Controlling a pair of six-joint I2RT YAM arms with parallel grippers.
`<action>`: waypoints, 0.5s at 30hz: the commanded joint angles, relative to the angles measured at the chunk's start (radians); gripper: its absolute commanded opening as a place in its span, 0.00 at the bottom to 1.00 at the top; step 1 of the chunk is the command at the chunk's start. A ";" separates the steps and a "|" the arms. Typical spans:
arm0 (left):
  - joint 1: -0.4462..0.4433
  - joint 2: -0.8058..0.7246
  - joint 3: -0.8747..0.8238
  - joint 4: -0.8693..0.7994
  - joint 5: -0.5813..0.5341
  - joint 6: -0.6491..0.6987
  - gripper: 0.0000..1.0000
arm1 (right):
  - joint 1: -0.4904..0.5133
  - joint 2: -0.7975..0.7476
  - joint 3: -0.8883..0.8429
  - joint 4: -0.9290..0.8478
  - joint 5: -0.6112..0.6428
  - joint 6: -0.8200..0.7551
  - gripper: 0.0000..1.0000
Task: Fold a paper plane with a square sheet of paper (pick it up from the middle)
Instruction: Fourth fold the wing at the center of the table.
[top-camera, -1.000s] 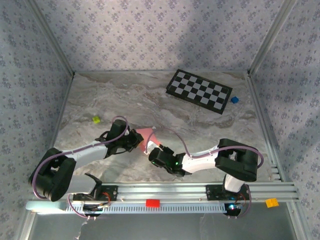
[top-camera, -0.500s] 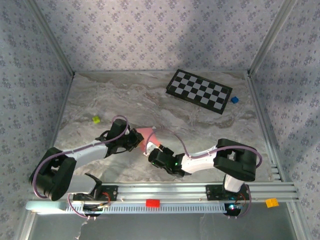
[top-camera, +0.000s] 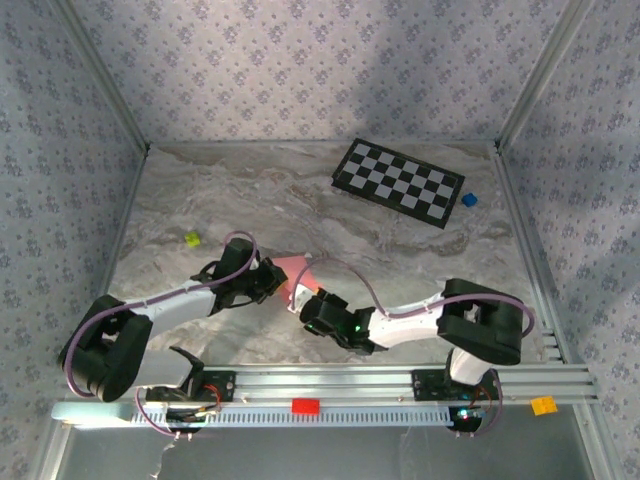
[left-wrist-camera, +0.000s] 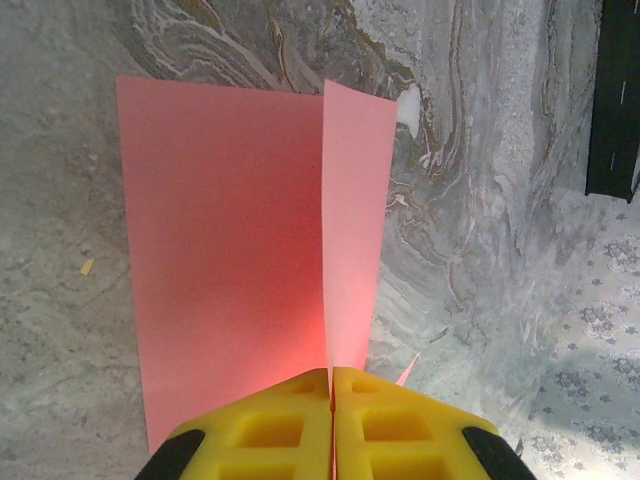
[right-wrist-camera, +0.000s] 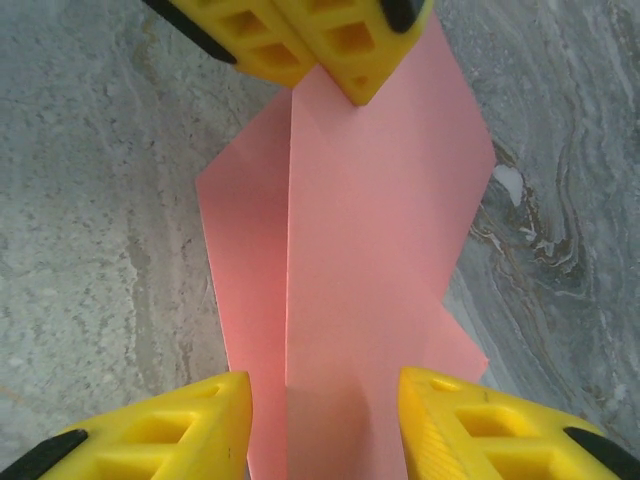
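The square sheet of paper (top-camera: 293, 272) is pink-red, partly folded along one straight crease, and sits low over the front middle of the marbled table (top-camera: 200, 190), between the two arms. In the left wrist view the crease runs straight away from the camera, with a broad panel on one side and a narrower panel on the other; whether the panels rest on the table or hang just above it I cannot tell. The left gripper (left-wrist-camera: 331, 372) is pinched tight on the paper at the end of the crease, its yellow fingers pressed together with the sheet between them. The right gripper (right-wrist-camera: 325, 385) meets the paper from the opposite end with its jaws apart, one yellow finger at each side of the sheet, the crease running between them; whether those fingers touch the paper is not clear. In the right wrist view a small pink corner pokes out past the broad panel's lower edge. Well apart, at the far right of the table, lies a black-and-white checkerboard (top-camera: 398, 183) with a small blue block (top-camera: 468, 200) just beside its right corner. A tiny yellow-green piece (top-camera: 192, 239) lies on the left of the table. On the metal rail (top-camera: 400, 380) at the near edge sit a red block (top-camera: 305, 406) and an orange block (top-camera: 543, 405).
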 joint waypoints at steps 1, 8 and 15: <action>-0.005 -0.026 0.025 -0.027 0.000 0.003 0.08 | 0.004 -0.039 -0.021 0.029 -0.031 -0.034 0.44; -0.005 -0.027 0.025 -0.027 0.000 0.005 0.08 | 0.009 0.015 0.024 0.013 0.002 -0.055 0.43; -0.005 -0.026 0.026 -0.027 0.002 0.006 0.08 | 0.000 0.056 0.047 -0.006 0.083 -0.048 0.42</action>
